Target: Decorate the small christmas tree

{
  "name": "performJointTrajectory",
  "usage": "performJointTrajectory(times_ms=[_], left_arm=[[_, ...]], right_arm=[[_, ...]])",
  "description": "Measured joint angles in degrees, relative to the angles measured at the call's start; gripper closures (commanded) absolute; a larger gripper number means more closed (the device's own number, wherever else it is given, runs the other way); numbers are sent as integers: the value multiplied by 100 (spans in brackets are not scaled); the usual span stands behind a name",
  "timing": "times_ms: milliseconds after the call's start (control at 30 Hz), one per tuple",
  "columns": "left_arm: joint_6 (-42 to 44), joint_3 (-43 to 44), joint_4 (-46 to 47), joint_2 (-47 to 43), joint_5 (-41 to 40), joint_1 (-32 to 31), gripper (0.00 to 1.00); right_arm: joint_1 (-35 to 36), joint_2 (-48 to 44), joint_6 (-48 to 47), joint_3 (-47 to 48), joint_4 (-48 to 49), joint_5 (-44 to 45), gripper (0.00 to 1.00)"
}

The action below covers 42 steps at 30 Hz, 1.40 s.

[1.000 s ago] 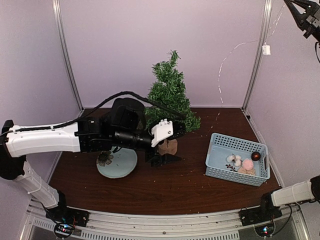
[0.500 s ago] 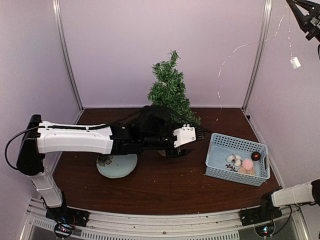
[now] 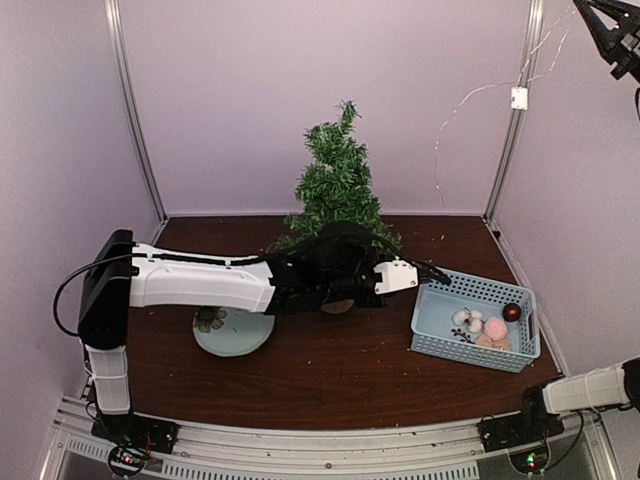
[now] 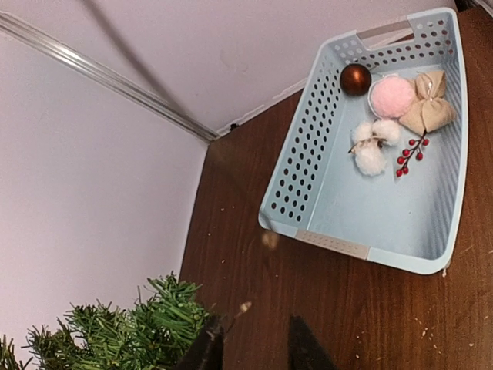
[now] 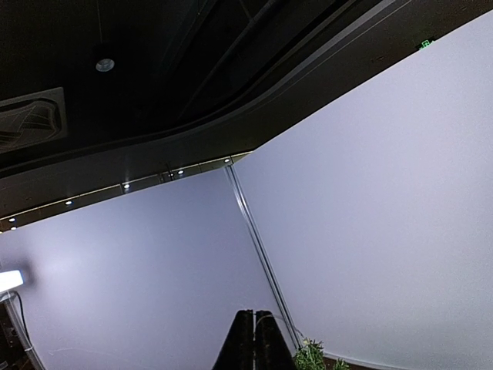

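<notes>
We take the small christmas tree [image 3: 337,186] as our reference; it stands upright at the rear of the dark wooden table [image 3: 340,372]. The left arm crosses in front of the tree's base, which it hides. The left gripper [image 3: 438,271] lies to the tree's front right, at the far-left corner of a pale blue basket [image 3: 430,322]; we cannot read its jaw gap from here. The basket, right of the tree, contains a brown ball [image 3: 512,312], a pink pompom [image 3: 494,327] and white cotton tufts [image 3: 467,319]. A light blue plate [image 3: 240,332] lies to the tree's front left. High to the tree's right, the right gripper [image 3: 590,10], jaws together, holds a thin wire [image 3: 470,98] carrying a white tag [image 3: 519,97].
</notes>
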Motion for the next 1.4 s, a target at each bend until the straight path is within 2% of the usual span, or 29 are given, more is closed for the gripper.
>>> performJointTrajectory(times_ms=[67,100,300,467,700,833,933,1100,1400], left_arm=[[61,0,-2,48,-28,0,97],[66,0,-7,52,-28,0,100],[46,-37,-28,-66,160,-57,100],[-103,-317,-310,-754,518,-280,100],[-942,-518,-1106,-2184,1346,-393,100],[-1718,-619,-1582,-2841,1661,-293,100],[-2385,-684,-1816,-3226,1788,-52,100],[-3392,-684,-1895,-3602,1864,688,100],[-4660,170,-1563,-3217,2140,1952,100]], right_arm=[[0,15,-4,0,7,-2,100],[0,20,-4,0,4,-2,100],[0,46,-79,-4,-7,24,100],[0,2,-243,-181,-42,184,100],[0,-72,-291,-852,166,540,100],[0,-15,-149,-1305,573,671,100],[4,166,22,-1532,879,726,100],[236,702,144,-1554,1276,916,100],[688,1814,-26,-844,1703,1414,100]])
